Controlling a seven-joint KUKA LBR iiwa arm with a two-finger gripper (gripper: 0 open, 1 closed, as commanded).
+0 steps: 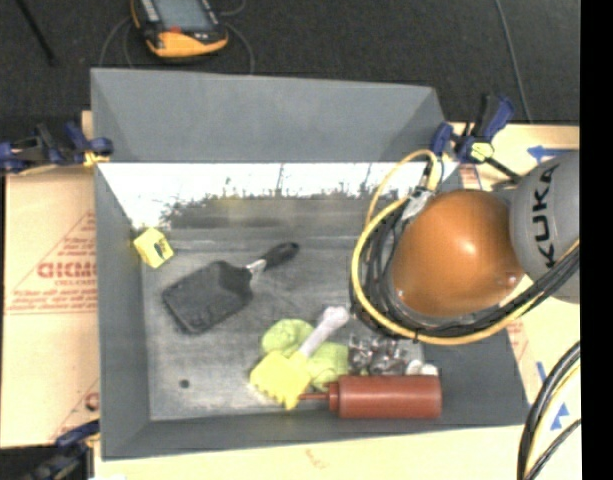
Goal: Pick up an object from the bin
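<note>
Front of bin (pixel 266 118), against the near wall: a dark red bottle (pixel 386 396) is lying on its side, narrow neck pointing left, white bit showing at its right end.

Just behind the bottle's right half: the gripper (pixel 378 354) is hanging low over the floor, with its metal parts showing just beside the bottle's upper edge. Cannot tell whether they are touching. Cannot tell whether it is open or closed, or gripping anything; the orange cover (pixel 456 253) above is hiding most of it. Yellow and black cables (pixel 364 258) are looping round the cover's left side. The grey arm (pixel 546 218) is coming in from the right.

Left of the gripper, near the front: a yellow scraper (pixel 286 373) with a white handle is lying aslant, its head touching the bottle's neck and its handle pointing up and right toward the gripper. It is resting across a green lump (pixel 283 336), soft-looking and crumpled.

Mid-floor, further left: a black spatula (pixel 206 296) is lying flat, blade to the left and dark handle running up and right. It is well apart from the gripper.

Far left, at the foot of the left wall: a small yellow block (pixel 152 248) is sitting tilted.

Beyond the bin, on the dark floor: an orange-and-black handset (pixel 181 23) is lying with its cord looped.
</note>
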